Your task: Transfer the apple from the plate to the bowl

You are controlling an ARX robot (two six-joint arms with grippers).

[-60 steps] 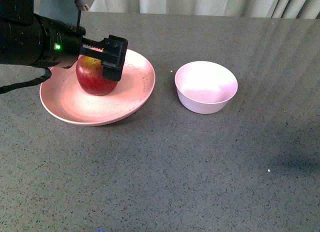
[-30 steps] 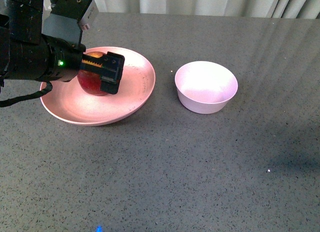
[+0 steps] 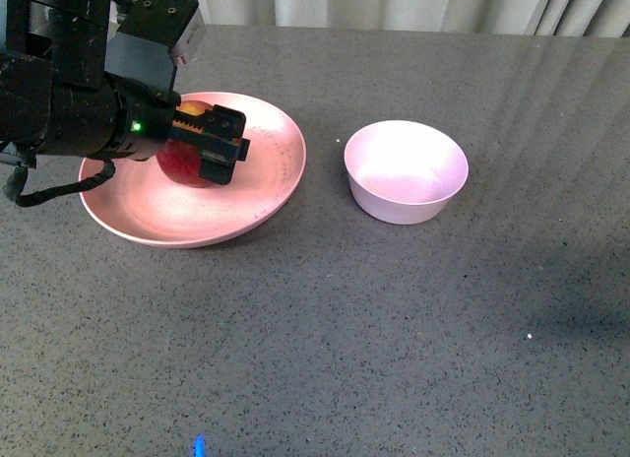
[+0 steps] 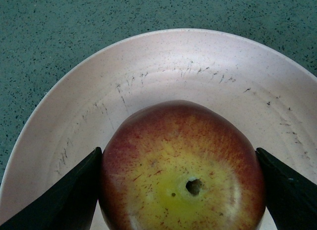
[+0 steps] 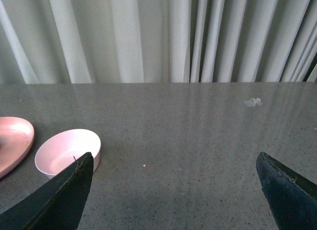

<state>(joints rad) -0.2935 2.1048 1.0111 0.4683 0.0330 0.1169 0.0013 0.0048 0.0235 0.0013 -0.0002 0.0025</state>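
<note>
In the front view, the left pincer [image 3: 209,134] and its arm covered most of the apple [image 3: 180,168]. Only a red flank showed, and the plate [image 3: 246,191] lost its far left rim behind them. The left wrist view cut off the apple's [image 4: 181,190] underside, so contact with the plate [image 4: 173,66] could not be told. The right wrist view's edge cropped the plate [image 5: 12,136]. One finger [image 5: 59,200] of the right pincer [image 5: 173,158] overlapped the bowl [image 5: 64,148].

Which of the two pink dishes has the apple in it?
The wide, shallow plate has the apple; the small pale bowl is empty.
</note>
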